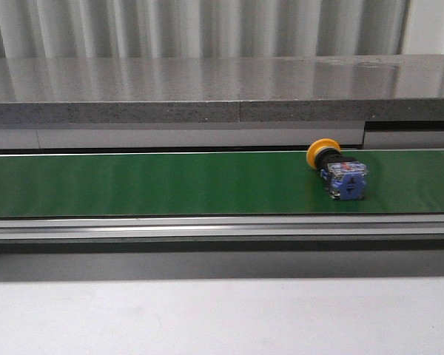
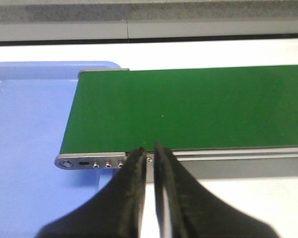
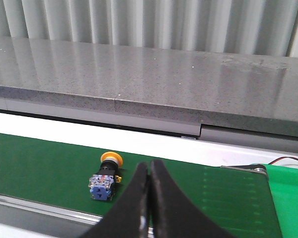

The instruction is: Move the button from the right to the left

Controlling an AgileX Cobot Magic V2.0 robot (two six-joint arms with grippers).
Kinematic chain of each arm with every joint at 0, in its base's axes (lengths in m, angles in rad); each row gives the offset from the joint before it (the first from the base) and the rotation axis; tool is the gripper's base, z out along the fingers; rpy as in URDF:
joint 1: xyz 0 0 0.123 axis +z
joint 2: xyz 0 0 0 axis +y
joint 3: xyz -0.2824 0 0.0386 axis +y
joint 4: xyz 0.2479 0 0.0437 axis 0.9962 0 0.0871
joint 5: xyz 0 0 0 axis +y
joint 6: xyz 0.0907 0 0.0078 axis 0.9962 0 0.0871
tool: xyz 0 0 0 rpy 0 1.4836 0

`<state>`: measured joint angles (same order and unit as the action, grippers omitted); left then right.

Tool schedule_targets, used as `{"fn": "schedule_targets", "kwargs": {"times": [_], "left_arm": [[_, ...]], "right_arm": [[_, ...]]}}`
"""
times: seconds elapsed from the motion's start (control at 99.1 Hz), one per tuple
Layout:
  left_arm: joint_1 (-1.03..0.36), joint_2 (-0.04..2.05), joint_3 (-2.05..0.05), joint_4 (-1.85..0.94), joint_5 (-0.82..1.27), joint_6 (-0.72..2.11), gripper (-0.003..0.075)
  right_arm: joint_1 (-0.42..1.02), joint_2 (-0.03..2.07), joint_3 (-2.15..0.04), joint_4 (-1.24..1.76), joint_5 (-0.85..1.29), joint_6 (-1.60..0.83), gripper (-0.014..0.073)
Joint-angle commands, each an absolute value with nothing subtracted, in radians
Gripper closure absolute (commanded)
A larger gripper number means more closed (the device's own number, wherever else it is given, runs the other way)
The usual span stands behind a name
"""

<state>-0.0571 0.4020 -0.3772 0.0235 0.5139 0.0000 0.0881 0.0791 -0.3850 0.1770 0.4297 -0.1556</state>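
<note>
The button [image 1: 339, 171] lies on its side on the right part of the green conveyor belt [image 1: 155, 183], yellow cap toward the back, blue and clear block toward the front. It also shows in the right wrist view [image 3: 106, 176]. My right gripper [image 3: 149, 165] is shut and empty, hovering just right of the button, apart from it. My left gripper [image 2: 149, 148] is shut or nearly so and empty, above the front rail at the belt's left end [image 2: 94, 161]. Neither gripper shows in the front view.
A blue tray [image 2: 25, 148] sits under and beside the belt's left end. A grey stone ledge [image 1: 222, 89] runs behind the belt. A metal rail [image 1: 222, 226] borders the belt's front edge. White table surface [image 1: 222, 318] lies in front.
</note>
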Motion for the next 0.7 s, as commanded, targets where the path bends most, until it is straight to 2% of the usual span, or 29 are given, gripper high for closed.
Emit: {"fn": "schedule_targets", "kwargs": {"times": [0.0,0.081,0.151,0.272,0.525,0.686], "left_arm": [[-0.056,0.461,-0.430,0.013,0.443,0.000,0.0497],[-0.056,0.478,-0.430,0.013,0.403,0.000,0.0307],[-0.056,0.484,-0.426,0.013,0.355,0.000,0.0223],[-0.056,0.492,-0.424,0.013,0.286,0.000,0.0225],[-0.059,0.622,-0.590,0.012,0.438,0.030,0.0228],[-0.116,0.736,-0.722,-0.018,0.540,0.040,0.0226]], "right_arm": [[0.092,0.086,-0.406,0.188,0.348,-0.160,0.0659],[0.092,0.086,-0.406,0.188,0.348,-0.160,0.0659],[0.092,0.086,-0.406,0.188,0.348,-0.160,0.0659],[0.092,0.086,-0.406,0.188,0.348,-0.160,0.0659],[0.092,0.086,-0.406,0.188,0.348,-0.160,0.0659],[0.092,0.086,-0.406,0.188,0.348,-0.160,0.0659]]}}
